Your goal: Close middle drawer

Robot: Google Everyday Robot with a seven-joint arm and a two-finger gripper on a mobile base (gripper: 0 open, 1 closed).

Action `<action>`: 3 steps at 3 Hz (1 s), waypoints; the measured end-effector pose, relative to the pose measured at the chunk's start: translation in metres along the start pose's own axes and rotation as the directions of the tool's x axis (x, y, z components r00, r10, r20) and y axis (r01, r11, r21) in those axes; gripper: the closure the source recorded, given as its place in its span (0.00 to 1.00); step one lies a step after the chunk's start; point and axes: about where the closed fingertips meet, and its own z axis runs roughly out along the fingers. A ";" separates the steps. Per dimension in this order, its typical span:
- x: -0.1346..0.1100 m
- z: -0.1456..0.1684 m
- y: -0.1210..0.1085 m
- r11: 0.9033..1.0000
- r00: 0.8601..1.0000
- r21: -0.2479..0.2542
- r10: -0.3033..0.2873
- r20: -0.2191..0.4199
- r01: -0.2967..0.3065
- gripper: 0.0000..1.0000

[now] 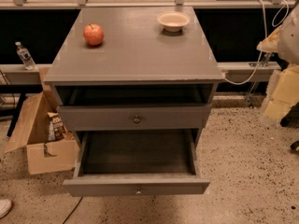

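The middle drawer (pixel 136 186) of the grey cabinet (pixel 135 55) is pulled far out toward me. Its deep dark-grey inside (pixel 136 152) looks empty, and its flat front has a tiny pale knob (pixel 138 191) at centre. Above it, the drawer with the bigger dark knob (pixel 136 119) stands a little way out. My gripper (pixel 280 94) shows as a pale, blurred shape at the right edge, off to the right of the cabinet and well apart from the middle drawer.
A red apple (pixel 93 34) and a pale bowl (pixel 173 21) sit on the cabinet top. An open cardboard box (pixel 39 139) stands on the floor at the left, with a water bottle (pixel 24 55) behind it. A white cable (pixel 252 69) hangs at the right.
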 end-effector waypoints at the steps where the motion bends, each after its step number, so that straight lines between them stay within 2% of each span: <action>1: 0.000 0.000 0.000 1.000 1.000 0.000 0.000 0.000 0.000 0.00; 2: -0.003 0.023 0.008 1.000 0.999 -0.024 0.007 0.033 -0.006 0.00; 3: -0.012 0.072 0.028 0.996 0.995 -0.084 0.029 0.097 -0.020 0.00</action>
